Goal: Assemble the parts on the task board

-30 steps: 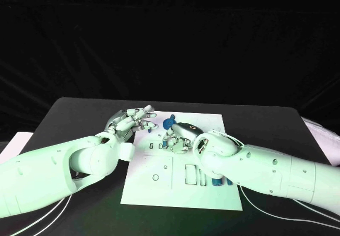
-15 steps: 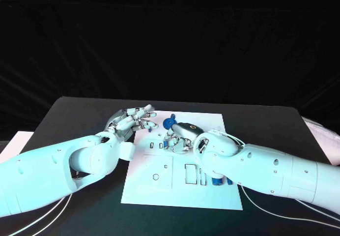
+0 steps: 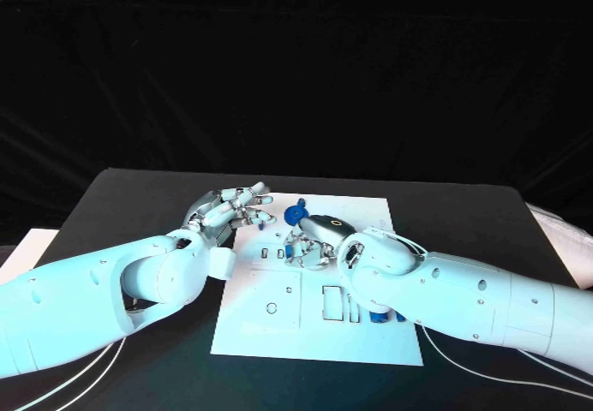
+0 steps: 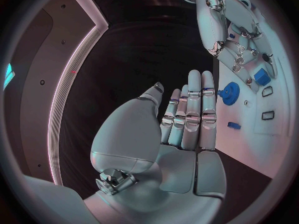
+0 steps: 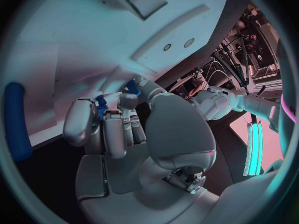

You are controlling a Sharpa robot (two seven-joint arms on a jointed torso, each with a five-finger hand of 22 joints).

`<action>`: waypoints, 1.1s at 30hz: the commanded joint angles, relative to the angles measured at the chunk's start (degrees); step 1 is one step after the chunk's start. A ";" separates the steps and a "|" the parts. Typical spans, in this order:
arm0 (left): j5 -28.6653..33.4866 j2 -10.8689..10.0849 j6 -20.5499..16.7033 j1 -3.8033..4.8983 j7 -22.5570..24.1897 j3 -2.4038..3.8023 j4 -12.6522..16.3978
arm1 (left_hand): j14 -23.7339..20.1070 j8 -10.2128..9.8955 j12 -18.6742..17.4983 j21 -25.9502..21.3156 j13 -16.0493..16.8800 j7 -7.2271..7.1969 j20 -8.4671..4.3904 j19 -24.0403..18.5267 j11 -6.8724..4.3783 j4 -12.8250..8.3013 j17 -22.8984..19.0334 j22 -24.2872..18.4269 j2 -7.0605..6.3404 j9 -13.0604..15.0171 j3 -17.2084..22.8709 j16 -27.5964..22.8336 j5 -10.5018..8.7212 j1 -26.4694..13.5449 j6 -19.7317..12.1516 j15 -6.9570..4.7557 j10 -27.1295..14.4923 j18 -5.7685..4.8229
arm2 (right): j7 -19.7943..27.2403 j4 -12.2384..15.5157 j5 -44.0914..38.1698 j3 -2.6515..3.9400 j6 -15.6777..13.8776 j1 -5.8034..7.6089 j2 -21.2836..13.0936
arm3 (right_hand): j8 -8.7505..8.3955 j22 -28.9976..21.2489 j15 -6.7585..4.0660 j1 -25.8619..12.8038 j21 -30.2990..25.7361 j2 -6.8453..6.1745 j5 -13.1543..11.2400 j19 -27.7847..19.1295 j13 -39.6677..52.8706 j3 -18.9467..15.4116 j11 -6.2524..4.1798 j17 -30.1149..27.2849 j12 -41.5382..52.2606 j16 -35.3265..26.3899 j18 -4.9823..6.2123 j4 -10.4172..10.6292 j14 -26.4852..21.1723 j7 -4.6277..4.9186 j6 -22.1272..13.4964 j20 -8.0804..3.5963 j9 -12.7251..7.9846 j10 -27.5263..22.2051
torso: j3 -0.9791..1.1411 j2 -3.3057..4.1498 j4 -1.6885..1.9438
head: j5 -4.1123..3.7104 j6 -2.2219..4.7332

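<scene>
Nothing has shifted over last second: right hand (image 3: 316, 242) stays mid-frame on task board (image 3: 371, 214), fingers (image 5: 102, 119) curled holding small blue part (image 5: 100, 104). Left hand (image 3: 230, 210) hovers beside, fingers straight, empty. Insertion apparently stalled.

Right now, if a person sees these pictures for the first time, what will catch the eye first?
The two white arms meet over the white task board in the middle of the black table. The left hand hovers at the board's far left corner with fingers apart, holding nothing. The right hand curls over the board's middle, pinching a small blue part; a blue gear-like part lies beyond it.
</scene>
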 commanded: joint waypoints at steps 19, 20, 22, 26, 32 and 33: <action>-14.15 -0.69 1.39 0.37 -16.80 0.06 0.58 | 13.31 3.20 12.83 15.44 6.93 -4.02 -5.11 8.92 -4.74 -0.92 39.16 9.12 -0.57 1.47 2.95 45.09 0.14 -0.80 3.72 -5.07 10.62 0.68 | 16.93 7.60 11.15 1.60 -12.15 0.69 -7.37 | 0.16 -0.60 0.94 0.29 -0.61 0.81 0.48 -0.48 -0.97 -4.10 0.71 0.36 -0.01 -1.57 0.10 1.40 2.96 0.76 -3.33 1.13 -1.07 -1.34 | 0.59 -0.60 -0.31 | 0.49 0.18; -16.20 -0.81 1.63 0.63 -19.71 0.07 0.51 | 13.62 3.76 14.28 16.47 8.05 -4.41 -5.17 8.77 -5.07 -0.99 42.42 9.87 -0.63 1.78 3.00 48.07 0.11 -0.97 4.17 -5.19 10.76 0.54 | 17.99 7.94 13.07 1.68 -11.81 1.14 -8.12 | 0.20 -0.60 0.92 0.53 -0.62 1.08 0.53 -0.49 -0.97 -4.03 0.69 0.36 0.02 -1.58 0.10 1.36 2.96 0.74 -3.24 1.12 -1.06 -1.36 | 0.65 -0.66 -0.35 | 0.60 0.20; -21.36 -0.88 3.41 1.66 -27.20 0.08 0.11 | 14.46 6.51 20.83 24.56 13.18 -5.58 -5.77 10.87 -6.45 -0.16 49.33 18.20 -0.77 3.47 1.86 54.50 0.37 -2.96 4.87 -6.54 10.19 -0.39 | 19.85 8.61 17.55 1.82 -10.60 2.39 -10.11 | 0.23 -0.70 0.88 1.22 -0.68 1.70 0.54 -0.53 -1.17 -3.80 0.66 0.31 -0.14 -1.65 0.12 1.15 2.96 0.74 -3.17 1.09 -1.07 -1.59 | 0.87 -0.96 -0.52 | 0.82 0.10; -32.03 -0.72 9.16 3.86 -39.73 0.08 -0.93 | 13.87 11.24 31.53 30.10 22.11 -5.91 -5.66 8.73 -6.06 3.03 51.55 23.83 -0.82 6.72 -1.28 56.67 0.08 -7.01 2.57 -5.84 5.09 -0.93 | 21.86 9.73 24.90 1.95 -8.78 4.57 -14.44 | 0.25 -1.06 0.83 2.55 -0.90 2.37 1.13 -0.70 -1.81 -3.32 0.62 -0.09 -0.78 -1.95 0.18 0.50 2.87 0.76 -3.08 1.04 -1.08 -2.19 | 1.09 -1.57 -0.77 | 1.07 0.05; -49.71 1.60 17.48 6.68 -53.67 0.08 -4.13 | 18.86 22.00 52.96 49.94 42.51 -7.25 -6.46 16.05 -7.52 6.06 66.34 49.47 -1.13 14.30 -5.63 67.64 0.08 -6.84 -0.70 -7.00 6.65 -4.23 | 22.17 10.43 30.29 2.01 -7.28 6.52 -19.83 | 0.30 -1.03 0.82 3.05 -0.89 2.56 1.66 -0.68 -1.87 -3.13 0.60 -0.02 -0.75 -1.95 0.17 0.19 2.90 0.76 -2.95 1.02 -1.08 -2.17 | 1.46 -2.40 -1.20 | 1.63 -0.32; -52.06 2.16 18.84 6.94 -55.20 0.08 -4.68 | 19.12 24.48 59.00 52.88 49.58 -7.97 -6.87 17.45 -7.92 6.64 67.15 53.74 -0.73 16.23 -6.19 68.16 0.13 -6.85 -0.52 -7.41 9.81 -4.83 | 22.10 10.37 30.55 2.01 -7.13 6.63 -20.21 | 0.30 -1.03 0.82 3.05 -0.89 2.56 1.66 -0.68 -1.87 -3.13 0.60 -0.02 -0.75 -1.95 0.17 0.19 2.90 0.76 -2.95 1.02 -1.08 -2.17 | 1.52 -2.50 -1.28 | 1.71 -0.35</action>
